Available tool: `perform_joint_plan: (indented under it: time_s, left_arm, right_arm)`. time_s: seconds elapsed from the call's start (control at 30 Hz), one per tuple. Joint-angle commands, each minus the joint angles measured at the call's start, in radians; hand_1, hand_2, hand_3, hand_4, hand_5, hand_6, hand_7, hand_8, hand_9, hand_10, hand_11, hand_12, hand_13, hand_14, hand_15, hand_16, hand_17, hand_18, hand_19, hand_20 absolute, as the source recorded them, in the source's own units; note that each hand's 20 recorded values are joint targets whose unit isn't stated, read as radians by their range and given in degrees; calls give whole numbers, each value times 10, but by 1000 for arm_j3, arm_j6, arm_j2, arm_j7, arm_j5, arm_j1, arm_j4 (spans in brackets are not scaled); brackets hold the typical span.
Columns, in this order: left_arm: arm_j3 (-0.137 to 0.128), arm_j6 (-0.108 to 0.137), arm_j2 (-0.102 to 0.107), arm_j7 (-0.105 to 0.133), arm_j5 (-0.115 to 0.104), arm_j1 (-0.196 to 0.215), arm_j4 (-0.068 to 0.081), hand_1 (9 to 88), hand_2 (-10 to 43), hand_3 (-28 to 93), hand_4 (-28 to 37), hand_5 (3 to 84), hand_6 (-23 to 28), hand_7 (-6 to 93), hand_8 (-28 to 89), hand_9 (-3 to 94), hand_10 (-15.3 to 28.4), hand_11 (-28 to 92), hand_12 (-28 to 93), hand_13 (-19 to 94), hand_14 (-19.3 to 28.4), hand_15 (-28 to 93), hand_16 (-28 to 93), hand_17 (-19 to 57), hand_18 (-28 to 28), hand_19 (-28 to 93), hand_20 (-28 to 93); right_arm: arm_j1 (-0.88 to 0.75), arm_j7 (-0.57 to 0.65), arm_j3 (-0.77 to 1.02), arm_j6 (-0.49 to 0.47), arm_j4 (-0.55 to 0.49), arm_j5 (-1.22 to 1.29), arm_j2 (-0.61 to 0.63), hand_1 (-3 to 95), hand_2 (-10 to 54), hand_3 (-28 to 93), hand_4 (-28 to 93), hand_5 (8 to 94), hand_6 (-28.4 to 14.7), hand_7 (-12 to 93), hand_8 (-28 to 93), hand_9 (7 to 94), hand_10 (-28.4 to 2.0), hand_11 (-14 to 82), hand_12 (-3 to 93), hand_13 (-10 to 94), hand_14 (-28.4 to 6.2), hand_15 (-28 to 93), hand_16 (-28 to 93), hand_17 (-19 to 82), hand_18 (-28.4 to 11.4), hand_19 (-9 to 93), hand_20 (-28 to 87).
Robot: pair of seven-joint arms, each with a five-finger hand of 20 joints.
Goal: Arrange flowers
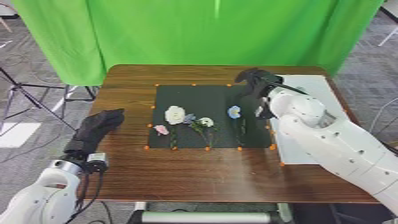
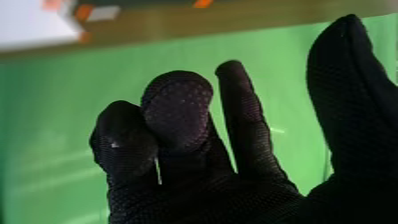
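Observation:
In the head view, my right hand (image 1: 255, 78) is over the far right corner of the dark mat (image 1: 200, 94), beyond the flowers. The right wrist view shows the same hand (image 2: 204, 185) open, fingers loosely bent and thumb apart, holding nothing. My left hand (image 1: 98, 126) rests open and empty by the table's left side. On the mat lie a large white flower (image 1: 175, 114), a pink flower (image 1: 161, 130), a small bluish flower (image 1: 189, 118), a smaller white flower (image 1: 206, 121) and, apart to the right, a light blue flower (image 1: 234, 112). Their stems point toward the near edge.
A white sheet (image 1: 306, 86) lies right of the mat, partly under my right arm. Orange markers (image 1: 210, 148) line the mat's edges. The brown table (image 1: 191, 180) extends nearer, and a green curtain (image 1: 213, 37) hangs behind it.

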Motion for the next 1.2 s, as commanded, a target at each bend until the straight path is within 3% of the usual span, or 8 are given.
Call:
perform_joint_plan:
  time_s: [0.03,0.3,0.83,1.03,1.2]
  left_arm:
    - [3,-15,-4,-14,4,7,6,198,14,642,-278,421,48,117,-60,401,137,175,112,306,169,74,20,13,112,44,122]
    - [1,-18,-5,-16,5,12,4,199,15,641,-278,422,48,116,-60,401,136,174,112,306,168,74,19,15,110,41,122]
    - [-8,-24,-14,-24,7,22,-2,198,16,640,-279,423,49,115,-60,402,137,174,112,306,168,74,19,15,108,40,124]
    - [-8,-27,-17,-29,7,18,-2,197,17,639,-279,423,50,115,-60,402,138,174,113,306,168,74,19,15,108,40,124]
    - [-9,-28,-19,-31,6,21,-3,196,17,640,-279,422,50,114,-60,402,138,173,112,306,168,74,19,15,108,41,124]
  right_arm:
    - [30,104,40,-21,107,-113,39,301,-95,639,-173,387,-9,91,-59,361,-167,30,165,746,-62,713,263,529,-160,932,510]
    - [14,140,71,-19,240,-150,11,278,-95,618,-181,323,-8,65,-45,339,-173,27,164,734,-70,722,257,525,-167,932,509]
    - [5,191,132,-41,398,-169,-15,288,-95,617,-174,362,2,87,-51,374,-171,38,169,735,-72,728,247,522,-170,932,511]
    - [-16,203,124,-20,395,-139,-15,355,-94,636,-173,454,6,133,-72,506,-155,71,182,768,-64,717,242,545,-169,932,523]
    - [-30,171,87,113,402,-130,-13,439,-66,624,-189,533,13,167,-89,623,-138,111,194,808,-48,713,247,583,-156,932,553]
